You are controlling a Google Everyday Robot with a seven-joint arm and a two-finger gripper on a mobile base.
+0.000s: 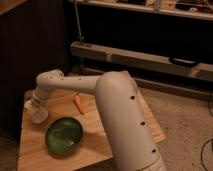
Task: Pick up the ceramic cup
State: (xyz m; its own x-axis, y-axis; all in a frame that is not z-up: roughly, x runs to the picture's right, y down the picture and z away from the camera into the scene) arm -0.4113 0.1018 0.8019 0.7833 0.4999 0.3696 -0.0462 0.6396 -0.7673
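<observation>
The ceramic cup (pixel 39 116) is a small white tapered cup standing on the wooden table (pixel 95 137), near its left edge. My gripper (pixel 35 106) is at the end of the white arm (pixel 75 84). It reaches down to the cup from above and meets the cup's top. The wrist hides the cup's rim. The round dark green bowl (pixel 64 135) sits on the table just to the right of the cup and nearer the camera.
A small orange object (pixel 78 103) lies on the table right of the gripper, under the forearm. The arm's thick white column (pixel 127 125) covers the table's right part. Dark shelving and a metal rail (pixel 140 57) stand behind the table.
</observation>
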